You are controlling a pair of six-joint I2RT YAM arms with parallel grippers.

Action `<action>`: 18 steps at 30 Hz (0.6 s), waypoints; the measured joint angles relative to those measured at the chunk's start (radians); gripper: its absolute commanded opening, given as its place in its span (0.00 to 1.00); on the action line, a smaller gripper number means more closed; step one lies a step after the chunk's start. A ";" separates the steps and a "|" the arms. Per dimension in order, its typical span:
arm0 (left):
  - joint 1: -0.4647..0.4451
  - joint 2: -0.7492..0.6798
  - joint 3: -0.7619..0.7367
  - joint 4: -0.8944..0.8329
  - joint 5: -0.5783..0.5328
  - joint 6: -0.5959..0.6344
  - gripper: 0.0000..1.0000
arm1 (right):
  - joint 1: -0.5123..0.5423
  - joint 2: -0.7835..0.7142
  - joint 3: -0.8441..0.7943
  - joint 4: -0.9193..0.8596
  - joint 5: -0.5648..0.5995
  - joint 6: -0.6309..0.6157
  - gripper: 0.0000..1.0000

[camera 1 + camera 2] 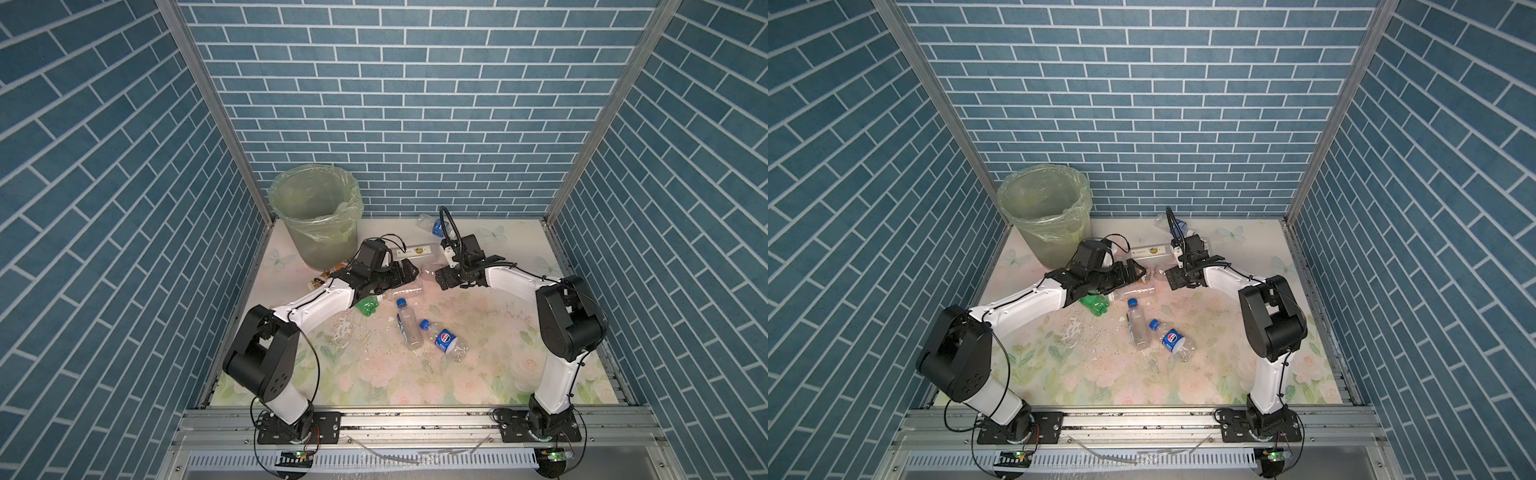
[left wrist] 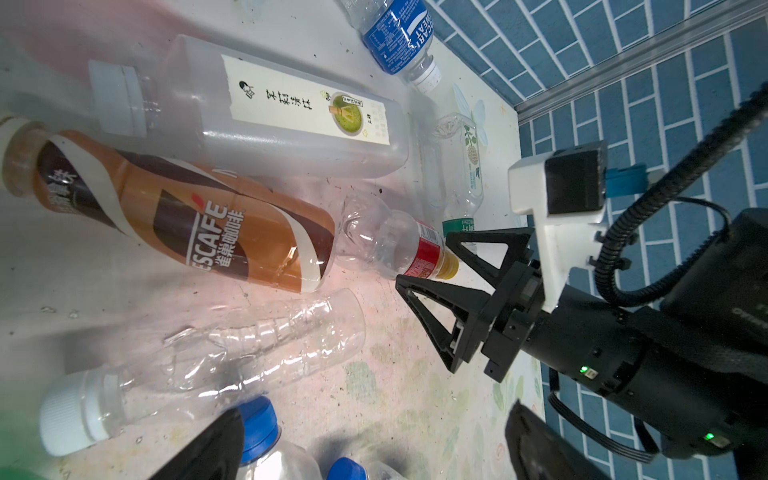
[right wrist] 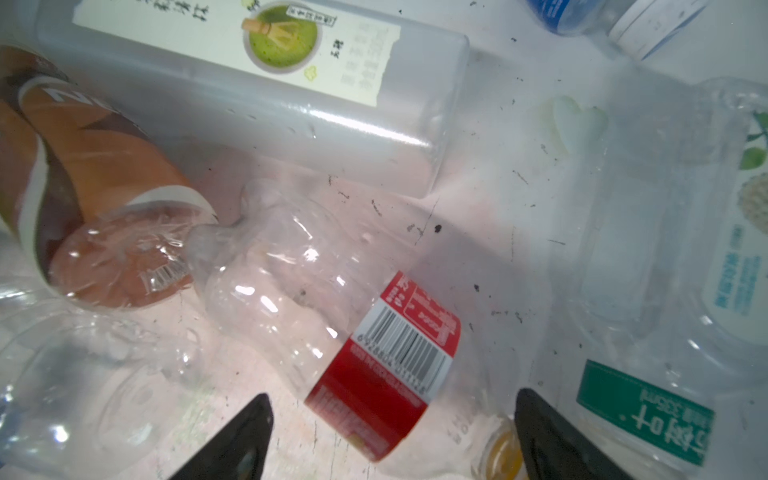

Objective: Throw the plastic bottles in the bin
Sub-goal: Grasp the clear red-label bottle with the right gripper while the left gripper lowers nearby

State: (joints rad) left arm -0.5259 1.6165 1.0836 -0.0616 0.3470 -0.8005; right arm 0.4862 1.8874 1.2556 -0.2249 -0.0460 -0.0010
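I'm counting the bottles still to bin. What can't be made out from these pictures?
- Inside the bin: in both top views its murky, bag-lined wall hides any contents.
- Brown bottles beside the bin and the green bottle: in both top views the left arm covers most of each.
- Left gripper: the left wrist view's edge cuts off all but its tips.
- Red-labelled bottle: no view shows whether the right gripper touches it.
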 measured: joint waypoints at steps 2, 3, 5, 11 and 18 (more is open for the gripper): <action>0.006 0.000 0.000 0.006 0.006 0.000 0.99 | 0.000 0.011 0.000 0.000 -0.001 -0.002 0.89; 0.010 0.000 0.000 0.010 0.009 0.000 0.99 | 0.000 0.017 0.002 -0.003 -0.001 -0.006 0.89; 0.013 0.000 0.000 0.016 0.014 0.000 0.99 | 0.000 0.035 0.016 -0.017 -0.003 -0.010 0.87; 0.021 0.010 -0.004 0.037 0.039 -0.016 0.99 | 0.000 0.063 0.039 -0.037 -0.021 -0.026 0.84; 0.029 0.012 -0.023 0.037 0.044 -0.026 0.99 | 0.006 0.063 0.039 -0.037 -0.037 -0.027 0.77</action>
State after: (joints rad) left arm -0.4973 1.6287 1.0611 -0.0246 0.3908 -0.8261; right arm 0.4927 1.9503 1.2945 -0.2619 -0.0830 -0.0280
